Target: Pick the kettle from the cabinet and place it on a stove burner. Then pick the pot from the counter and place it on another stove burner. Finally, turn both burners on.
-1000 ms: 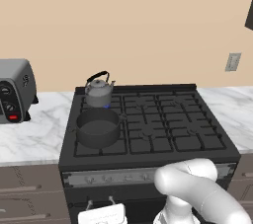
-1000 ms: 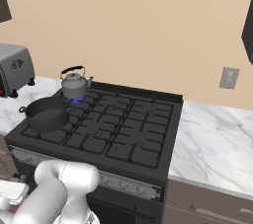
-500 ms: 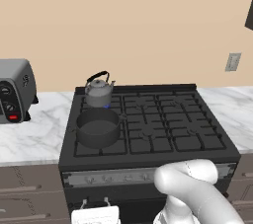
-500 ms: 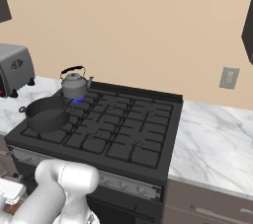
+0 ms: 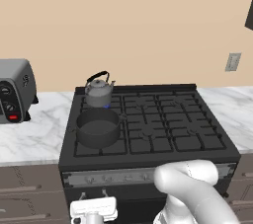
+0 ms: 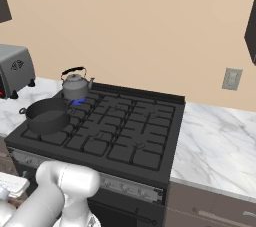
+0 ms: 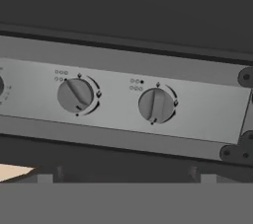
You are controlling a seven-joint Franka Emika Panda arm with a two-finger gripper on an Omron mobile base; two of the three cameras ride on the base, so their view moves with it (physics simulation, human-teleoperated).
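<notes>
— Where do things stand?
— The kettle (image 5: 99, 91) sits on the far-left burner over a blue flame (image 6: 78, 102), the pot (image 5: 98, 127) just in front on the near-left one.
— And your hand?
— My hand (image 5: 93, 209) is open, low before the panel. The left knob (image 7: 74, 94) has its bar nearly upright, the right knob (image 7: 155, 105) slanted; which serves the pot, I can't be sure.

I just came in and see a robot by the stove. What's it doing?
The robot is working the stove knobs. The kettle sits on a back burner with a small blue flame under it. The pot sits on the front burner, with no flame showing. The gripper is low in front of the knob panel, open and holding nothing.
</notes>
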